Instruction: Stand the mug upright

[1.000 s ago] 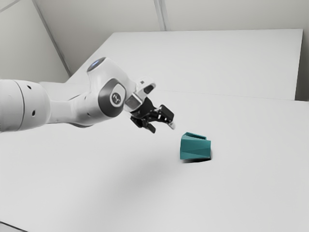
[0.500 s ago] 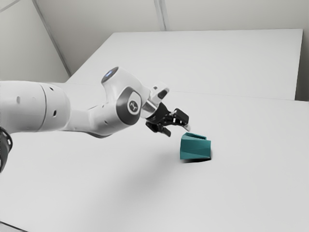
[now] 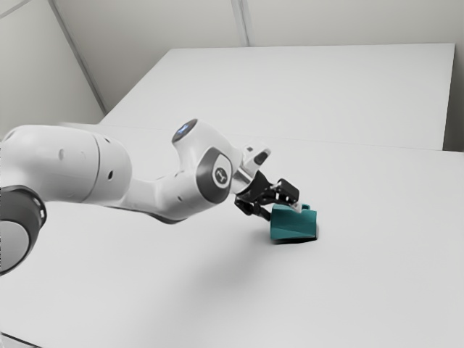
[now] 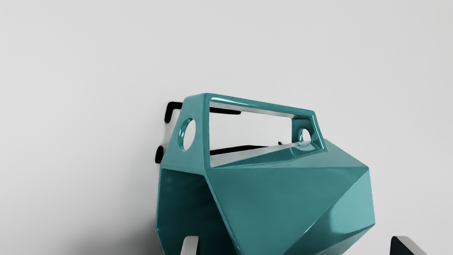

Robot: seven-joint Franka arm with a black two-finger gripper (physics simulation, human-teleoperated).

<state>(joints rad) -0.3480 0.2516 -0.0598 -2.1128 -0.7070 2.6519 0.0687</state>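
Observation:
In the exterior view my gripper is at the teal mug, at the mug's upper edge on the side toward the arm. The faceted mug lies on its side in the wrist view, its angular handle raised and its dark mouth partly in sight. The gripper stands open there, its fingertips wide apart: one overlaps the mug's mouth, the other is beyond the base end. Whether either finger touches the mug cannot be told.
The mug rests on a wide white table. A pale raised panel stands behind it in the exterior view. A dark shadow lies beside the mug.
The arm has moved toward the exterior view's right and lower, bringing my gripper from short of the mug to right at it. The mug has not visibly moved.

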